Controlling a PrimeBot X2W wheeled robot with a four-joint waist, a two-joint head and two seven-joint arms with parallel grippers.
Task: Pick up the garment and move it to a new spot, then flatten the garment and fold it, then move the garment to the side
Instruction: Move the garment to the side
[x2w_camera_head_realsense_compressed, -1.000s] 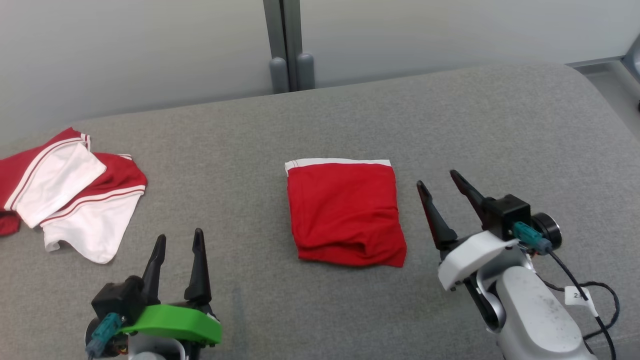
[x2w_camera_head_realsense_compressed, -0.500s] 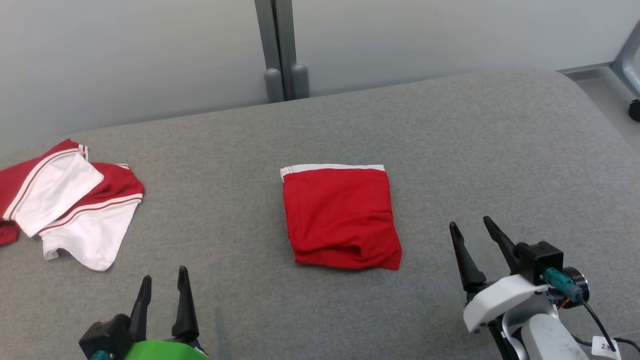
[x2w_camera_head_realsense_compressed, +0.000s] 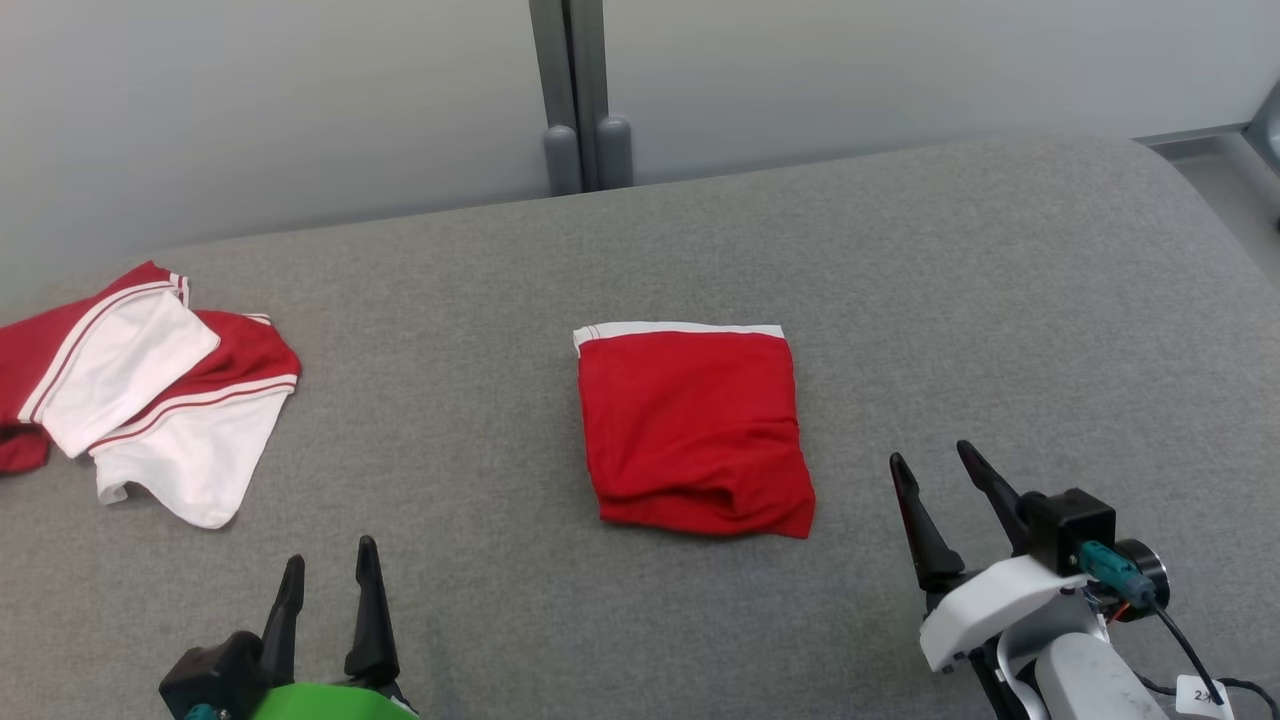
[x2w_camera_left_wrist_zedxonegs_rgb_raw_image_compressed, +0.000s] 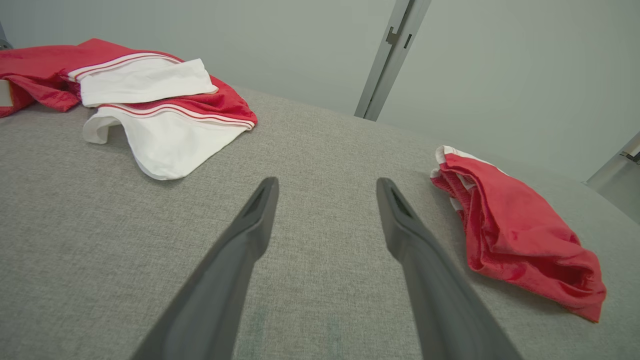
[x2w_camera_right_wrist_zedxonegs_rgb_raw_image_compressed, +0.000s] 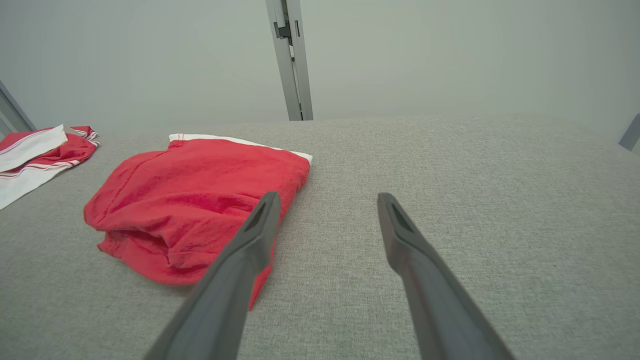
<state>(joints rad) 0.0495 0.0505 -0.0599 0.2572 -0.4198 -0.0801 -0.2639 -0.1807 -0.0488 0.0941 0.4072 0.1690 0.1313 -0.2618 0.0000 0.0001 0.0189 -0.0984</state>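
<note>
A grey padded surface (x2w_camera_head_realsense_compressed: 900, 300) runs back to a pale wall, where one grey post (x2w_camera_head_realsense_compressed: 580, 90) stands at twelve o'clock. The far edge follows the wall, and the right corner rounds away at two o'clock. One folded red garment (x2w_camera_head_realsense_compressed: 695, 430) lies at the centre, its white band toward the wall, with bare cloth open all round it. At nine o'clock, well apart, lies one heap of red-and-white clothes (x2w_camera_head_realsense_compressed: 150, 400). There are two claws. The left gripper (x2w_camera_head_realsense_compressed: 330, 553) is at seven o'clock and the right gripper (x2w_camera_head_realsense_compressed: 931, 453) at four. Both are spread wide, holding nothing.
</note>
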